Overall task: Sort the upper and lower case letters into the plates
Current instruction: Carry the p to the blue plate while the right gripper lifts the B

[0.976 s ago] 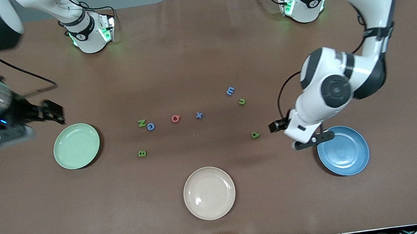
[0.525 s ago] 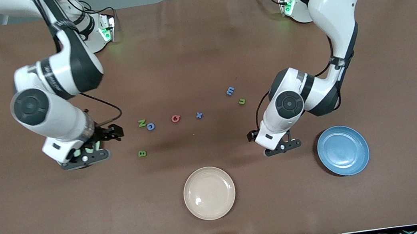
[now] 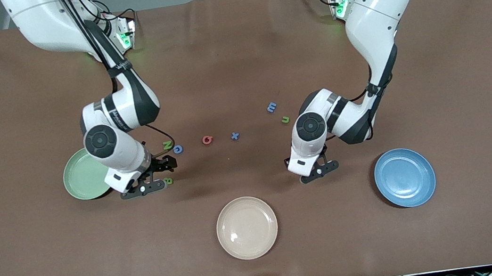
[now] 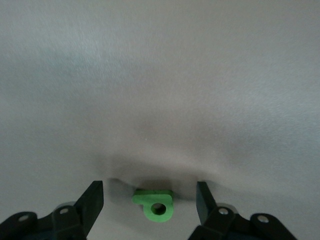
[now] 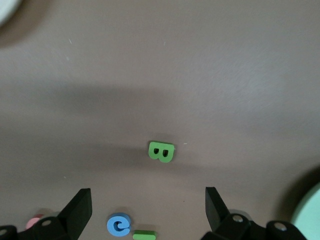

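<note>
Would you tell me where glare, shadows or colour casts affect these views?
Front view: a glare spot on the cream plate, soft arm shadows on the table. Left wrist view: table washed-out grey, dark shadow around the green p inside the open left claw. Right wrist view: a broad shadow band crosses the table near the green B, under the open right claw.

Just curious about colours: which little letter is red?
The red letter in the middle of the row, between the curled blue letter and the blue x; every other is green or blue.
</note>
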Motion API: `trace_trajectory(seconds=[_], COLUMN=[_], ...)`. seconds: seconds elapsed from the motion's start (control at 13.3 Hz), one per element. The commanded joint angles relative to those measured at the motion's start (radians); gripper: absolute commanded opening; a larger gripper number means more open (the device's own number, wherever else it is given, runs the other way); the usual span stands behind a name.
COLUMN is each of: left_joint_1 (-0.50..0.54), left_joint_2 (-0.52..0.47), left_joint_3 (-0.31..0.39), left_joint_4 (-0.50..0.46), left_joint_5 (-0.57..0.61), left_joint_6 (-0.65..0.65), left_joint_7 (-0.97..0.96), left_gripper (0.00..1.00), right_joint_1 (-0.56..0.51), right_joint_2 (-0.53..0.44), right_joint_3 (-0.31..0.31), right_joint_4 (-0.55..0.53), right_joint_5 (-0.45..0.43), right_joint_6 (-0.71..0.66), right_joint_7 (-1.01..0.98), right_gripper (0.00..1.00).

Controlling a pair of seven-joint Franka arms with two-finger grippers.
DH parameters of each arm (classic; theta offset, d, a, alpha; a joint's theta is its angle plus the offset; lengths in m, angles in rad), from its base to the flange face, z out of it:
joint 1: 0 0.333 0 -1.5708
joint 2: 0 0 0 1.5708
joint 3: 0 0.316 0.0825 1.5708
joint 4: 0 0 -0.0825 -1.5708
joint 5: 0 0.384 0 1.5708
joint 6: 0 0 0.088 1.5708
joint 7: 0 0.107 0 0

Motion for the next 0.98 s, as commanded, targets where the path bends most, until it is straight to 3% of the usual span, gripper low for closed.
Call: trace_trajectory(seconds=[0.0,0.15,0.45,0.6,0.9], left_joint_1=[-0.013,-0.016,0.002,0.007,0.104], left_joint_2=[0.013,0.005,-0.001,-0.017,-0.103], left_joint_3=[0.009,0.009,0.008,0.008,0.0], left_joint_4=[0.013,-0.009,-0.018,-0.016,-0.024], left_joint_5=[0.022,0.022,0.019,0.014,0.019], left_joint_6=[0.004,0.004,0.012,0.012,0.006], left_joint_7=[-0.053,-0.062,-0.064,-0.064,-0.055], left_gripper=[0.75,0.6,0.17,0.02,0.0], right_joint_1=[0.006,-0.005,-0.021,-0.02,-0.022], right_joint_2=[0.035,0.063,0.13,0.147,0.175], right_joint_3=[-0.008,-0.008,-0.01,-0.01,-0.01], right_joint_4=[-0.003,0.0,0.039,0.043,0.071], right_joint_5=[0.022,0.022,0.022,0.022,0.021], right_joint_6=[0.024,0.061,0.112,0.132,0.138], right_joint_7=[0.007,0.005,0.005,0.005,0.005], right_gripper=[1.0,1.0,1.0,0.99,0.93])
